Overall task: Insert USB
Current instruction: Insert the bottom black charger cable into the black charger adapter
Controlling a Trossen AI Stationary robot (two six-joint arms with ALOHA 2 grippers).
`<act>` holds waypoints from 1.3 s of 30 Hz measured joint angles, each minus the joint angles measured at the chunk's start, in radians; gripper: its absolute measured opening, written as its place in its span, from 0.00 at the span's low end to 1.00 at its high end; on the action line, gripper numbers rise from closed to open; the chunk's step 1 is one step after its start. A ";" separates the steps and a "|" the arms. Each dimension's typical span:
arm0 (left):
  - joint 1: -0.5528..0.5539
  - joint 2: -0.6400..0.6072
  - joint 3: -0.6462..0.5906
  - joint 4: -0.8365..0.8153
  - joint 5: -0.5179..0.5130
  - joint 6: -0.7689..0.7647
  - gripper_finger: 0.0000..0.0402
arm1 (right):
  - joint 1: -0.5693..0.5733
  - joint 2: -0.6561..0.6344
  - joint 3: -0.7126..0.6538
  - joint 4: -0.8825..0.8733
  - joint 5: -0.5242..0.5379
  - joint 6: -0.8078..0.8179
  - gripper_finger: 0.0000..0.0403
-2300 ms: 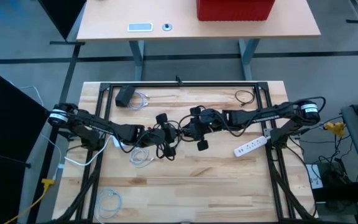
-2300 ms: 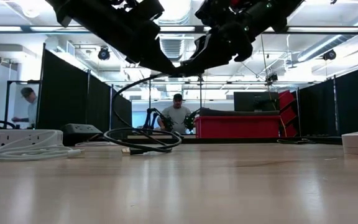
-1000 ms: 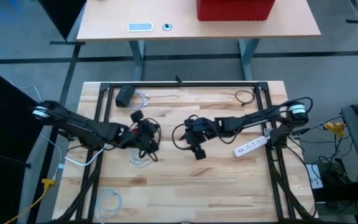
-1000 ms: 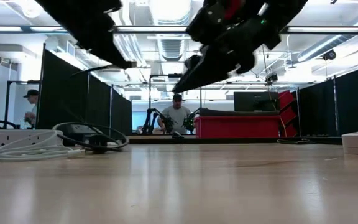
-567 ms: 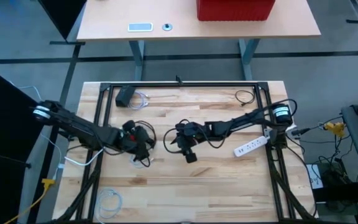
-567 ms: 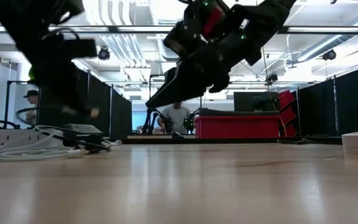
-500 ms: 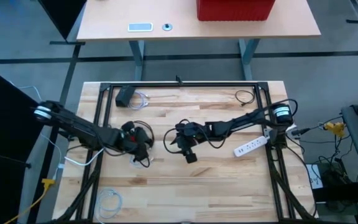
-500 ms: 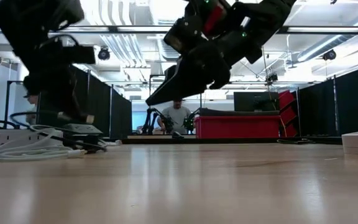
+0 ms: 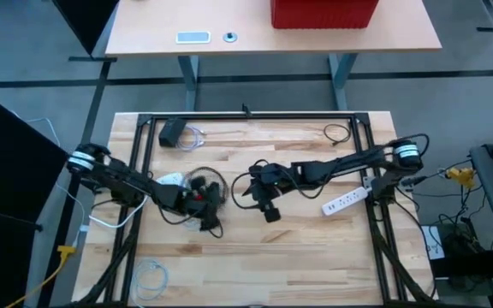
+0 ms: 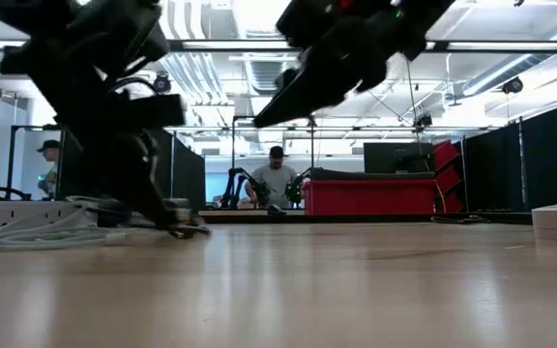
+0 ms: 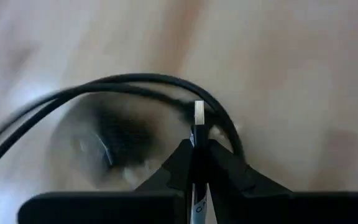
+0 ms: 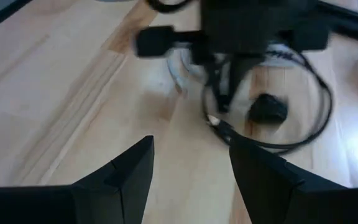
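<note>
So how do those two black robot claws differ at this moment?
The left gripper is shut on a silver-tipped black USB cable; the right gripper is open, holding nothing. The left gripper sits low at the wooden table; the right gripper hangs higher. Both are dark two-finger claws.

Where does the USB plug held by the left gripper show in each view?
High view: hidden under the left gripper, left of centre.
Low view: too small to tell; the gripper hangs at left.
Left wrist view: USB plug, centre, between the fingers.
Right wrist view: upper centre, below the left gripper.
Shared landmark: black cable loop.
</note>
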 joint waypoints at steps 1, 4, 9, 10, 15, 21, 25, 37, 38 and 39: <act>0.001 0.004 0.025 0.077 0.003 0.054 0.06 | 0.000 -0.023 0.000 -0.042 0.004 0.004 0.48; 0.002 0.009 0.092 0.084 -0.004 0.158 0.06 | 0.000 -0.087 -0.005 -0.157 0.029 0.025 0.48; -0.004 -0.067 0.213 -0.175 -0.080 0.183 0.06 | 0.000 -0.133 -0.014 -0.289 0.030 0.089 0.48; -0.004 -0.079 0.228 -0.252 -0.117 0.162 0.06 | 0.000 -0.137 -0.017 -0.306 0.031 0.102 0.48; 0.051 -0.107 0.224 -0.549 -0.216 -0.008 0.06 | 0.003 -0.138 -0.052 -0.316 0.030 0.105 0.48; 0.098 -0.064 0.118 -0.418 -0.075 -0.041 0.06 | 0.005 -0.121 -0.097 -0.266 0.030 0.103 0.48; 0.098 0.000 0.067 -0.278 -0.008 -0.028 0.06 | 0.009 -0.110 -0.104 -0.261 0.029 0.104 0.48; 0.074 0.064 0.266 -0.287 0.057 0.099 0.06 | 0.015 -0.112 -0.105 -0.256 0.022 0.097 0.47; 0.075 0.051 0.280 -0.311 0.016 0.116 0.06 | 0.015 -0.112 -0.106 -0.256 0.022 0.095 0.47; 0.085 0.040 0.287 -0.356 -0.029 0.120 0.06 | 0.015 -0.111 -0.107 -0.250 0.022 0.088 0.47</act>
